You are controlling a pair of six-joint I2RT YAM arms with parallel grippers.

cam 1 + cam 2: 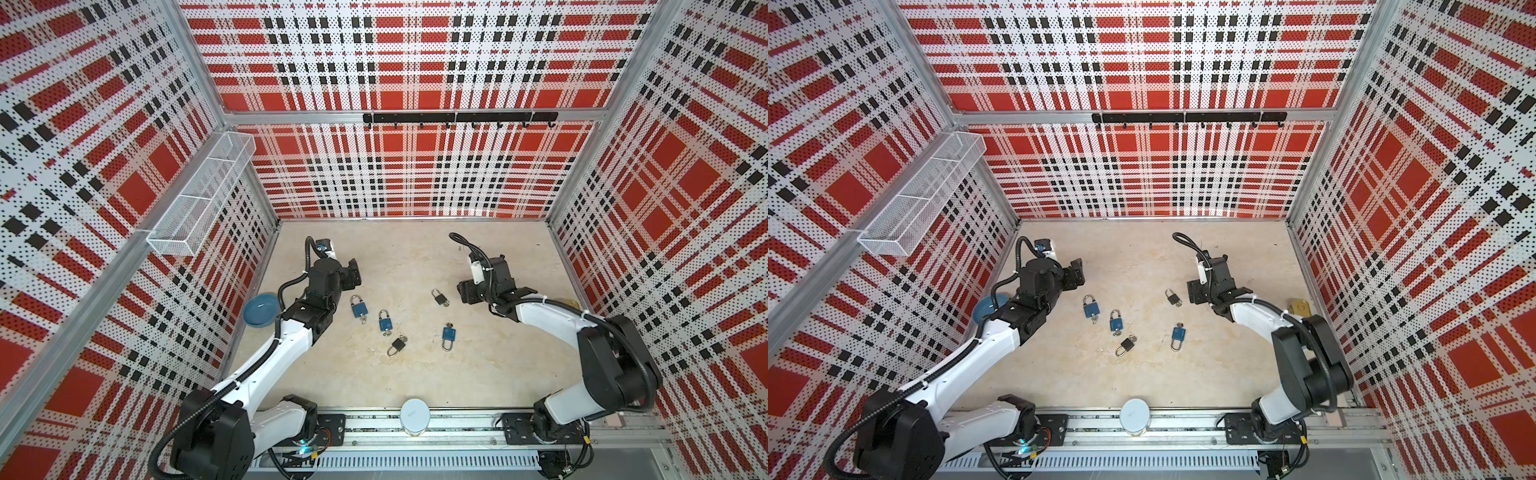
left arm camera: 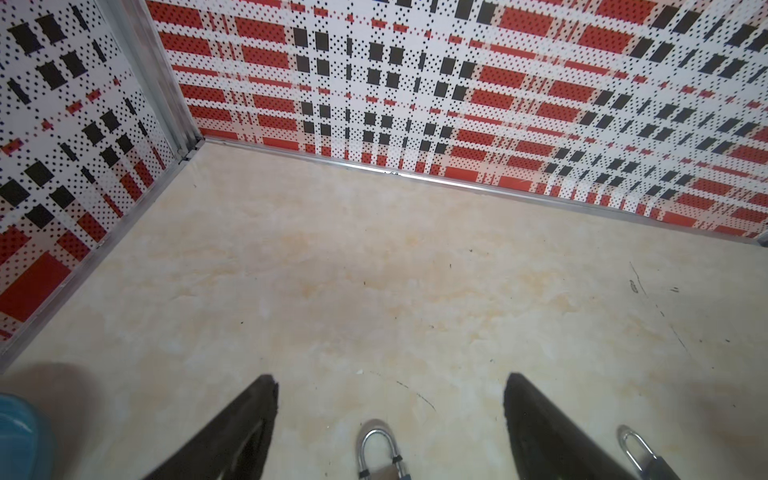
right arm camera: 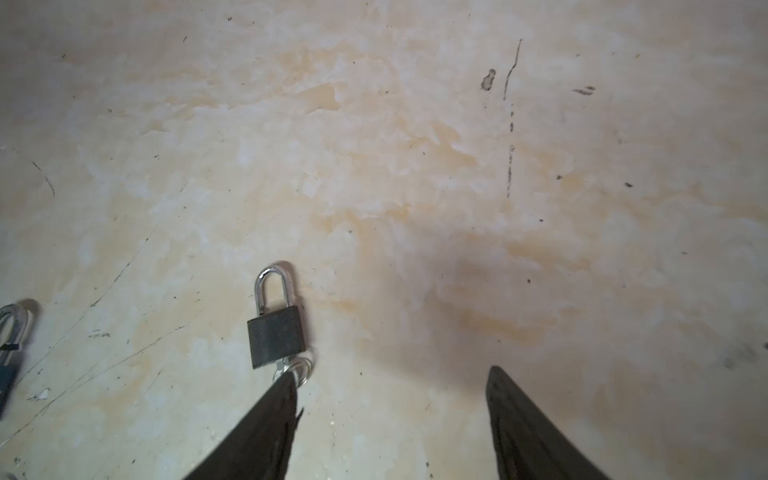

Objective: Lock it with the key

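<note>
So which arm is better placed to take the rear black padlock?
Right. The right hand hangs open just beside that black padlock, jaws apart and empty. The left hand is farther off, near a blue padlock.

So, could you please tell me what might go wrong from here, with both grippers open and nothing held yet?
1. The right gripper has one fingertip over the key ring of the black padlock. Closing there could shove it rather than grip it.
2. The middle blue padlock and the second black padlock lie close together, so reaching for either may knock the other.
</note>
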